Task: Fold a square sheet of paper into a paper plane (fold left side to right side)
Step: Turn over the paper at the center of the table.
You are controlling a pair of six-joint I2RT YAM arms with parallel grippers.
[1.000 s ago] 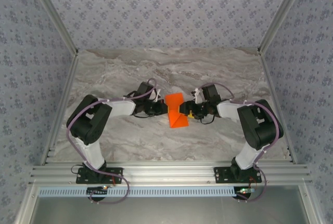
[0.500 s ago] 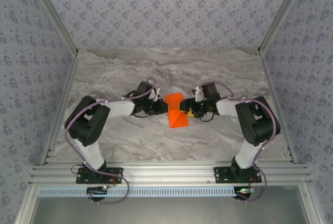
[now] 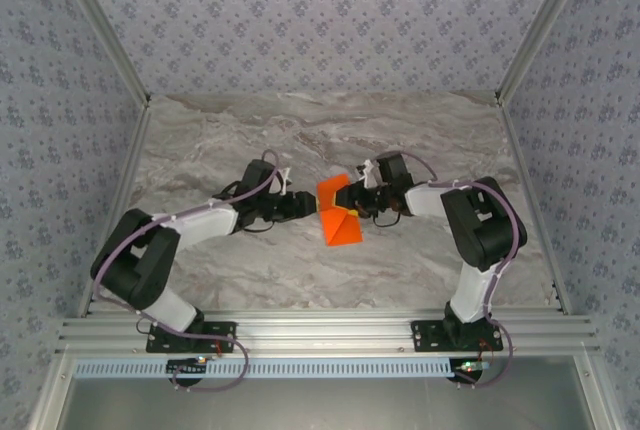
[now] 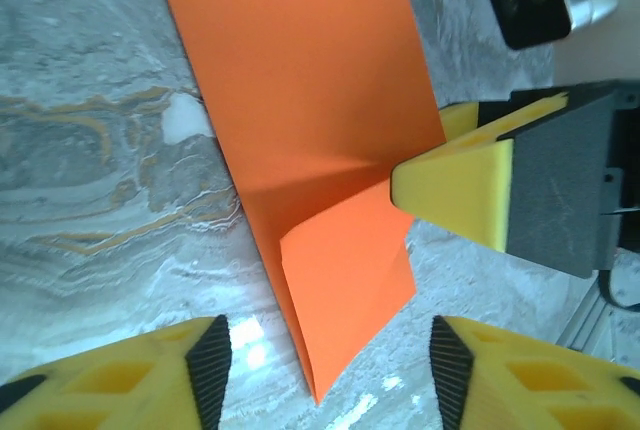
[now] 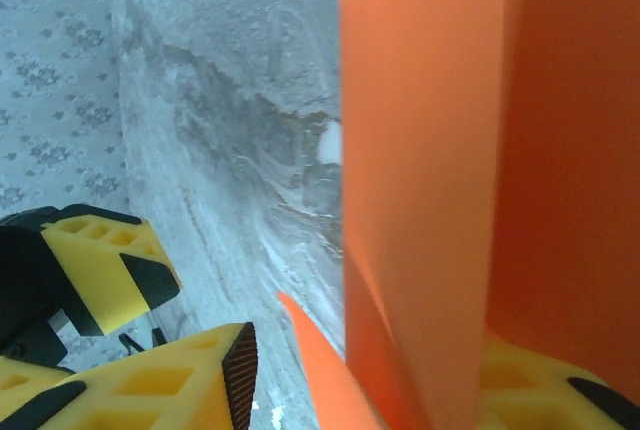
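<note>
- Right gripper (image 5: 372, 350): jaws part-way open, astride the raised flap of the square sheet of paper (image 3: 341, 226). One pad (image 5: 240, 370) stands clear of the flap. The other is hidden behind the orange, so I cannot tell whether it touches. Not a closed pinch.
- Sheet: partly folded into a creased strip on the marble table (image 3: 250, 140), between the two grippers. Long axis runs crosswise to the line joining them, slightly slanted. Far end lifted, near end lying flat.
- Contact side: the right gripper meets the sheet at its right edge, about where the crease comes out (left wrist view).
- Left gripper (image 4: 328, 342): just beside the sheet's left edge, jaws wide, holding nothing. The sheet's near corner shows in the gap between its fingers, and neither pad is on it.
- Judgement: the right arm is the nearer and better placed. The coming move turns on the flap standing between its jaws, since the left side must cross the long axis towards that gripper's side. The left gripper is free to press the flat end.
</note>
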